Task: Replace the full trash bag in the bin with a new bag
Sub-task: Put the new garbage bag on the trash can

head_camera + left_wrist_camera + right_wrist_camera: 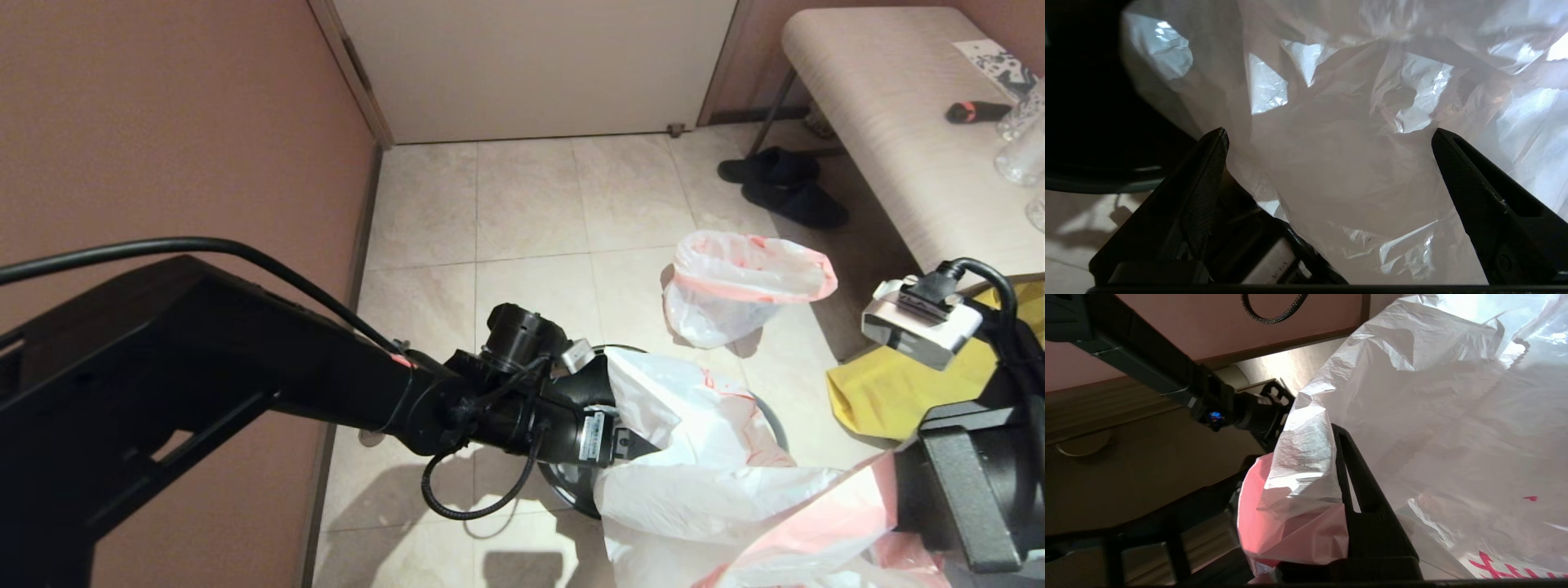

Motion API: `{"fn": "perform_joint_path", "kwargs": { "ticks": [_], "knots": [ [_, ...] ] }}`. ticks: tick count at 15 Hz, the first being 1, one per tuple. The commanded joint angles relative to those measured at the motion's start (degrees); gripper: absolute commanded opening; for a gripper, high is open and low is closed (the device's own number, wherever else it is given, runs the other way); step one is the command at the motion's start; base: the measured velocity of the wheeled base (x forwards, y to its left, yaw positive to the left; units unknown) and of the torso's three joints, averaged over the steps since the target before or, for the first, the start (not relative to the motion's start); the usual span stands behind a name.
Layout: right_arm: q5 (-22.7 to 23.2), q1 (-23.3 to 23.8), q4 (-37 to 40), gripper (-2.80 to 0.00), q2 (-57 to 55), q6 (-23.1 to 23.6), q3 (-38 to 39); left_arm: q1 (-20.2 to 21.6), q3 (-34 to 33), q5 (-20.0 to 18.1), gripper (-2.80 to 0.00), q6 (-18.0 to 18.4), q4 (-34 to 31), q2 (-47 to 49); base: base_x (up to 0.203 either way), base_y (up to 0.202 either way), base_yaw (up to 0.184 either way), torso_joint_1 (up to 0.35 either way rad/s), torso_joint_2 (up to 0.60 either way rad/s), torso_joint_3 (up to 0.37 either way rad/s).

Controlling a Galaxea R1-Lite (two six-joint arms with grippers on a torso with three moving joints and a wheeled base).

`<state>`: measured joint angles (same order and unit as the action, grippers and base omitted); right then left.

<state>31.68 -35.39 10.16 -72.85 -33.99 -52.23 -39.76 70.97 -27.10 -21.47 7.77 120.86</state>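
The new bag [694, 457], thin white plastic with a pink rim band, is draped over the black bin [565, 483] near the middle of the floor. My left gripper [1329, 134] is open wide and pushed against the bag's plastic [1355, 171], with the bin's dark wall [1086, 122] beside it. At the lower right, my right gripper [1323, 437] is shut on the bag's bunched pink rim [1290, 526], which hides one of its fingers. The full trash bag [739, 286] stands on the tiles behind the bin, apart from both grippers.
A yellow bag [890, 392] lies on the floor at the right, under my right arm. A pale bench [898, 122] stands at the back right with dark slippers [784, 188] beside it. A brown wall [163, 122] runs along the left.
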Motion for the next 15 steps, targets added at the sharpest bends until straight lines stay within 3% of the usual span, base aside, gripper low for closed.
{"fn": "perform_joint_path", "kwargs": {
  "ticks": [1, 4, 8, 15],
  "knots": [
    [0.56, 2.49, -2.28, -2.8, -3.77, 2.42, 1.9, 0.61, -0.24, 1.12, 0.0, -0.15, 1.38, 2.35, 0.0, 0.0, 0.0, 0.0, 0.0, 0.0],
    [0.64, 3.38, -4.98, -2.8, -7.07, 4.16, 1.77, 1.85, 3.43, 10.02, 0.0, -0.44, 5.59, 7.53, 0.0, 0.0, 0.0, 0.0, 0.0, 0.0],
    [1.11, 3.16, -6.29, -2.8, -11.6, 4.28, 1.36, 5.41, 9.01, 14.86, 0.0, -0.66, 6.12, 8.16, 0.0, 0.0, 0.0, 0.0, 0.0, 0.0],
    [3.54, 0.93, -6.2, -2.8, -14.01, 4.36, 2.55, 6.94, 14.13, 17.87, 0.0, -3.45, 5.92, 3.4, 0.0, 0.0, 0.0, 0.0, 0.0, 0.0]
  ]
}}
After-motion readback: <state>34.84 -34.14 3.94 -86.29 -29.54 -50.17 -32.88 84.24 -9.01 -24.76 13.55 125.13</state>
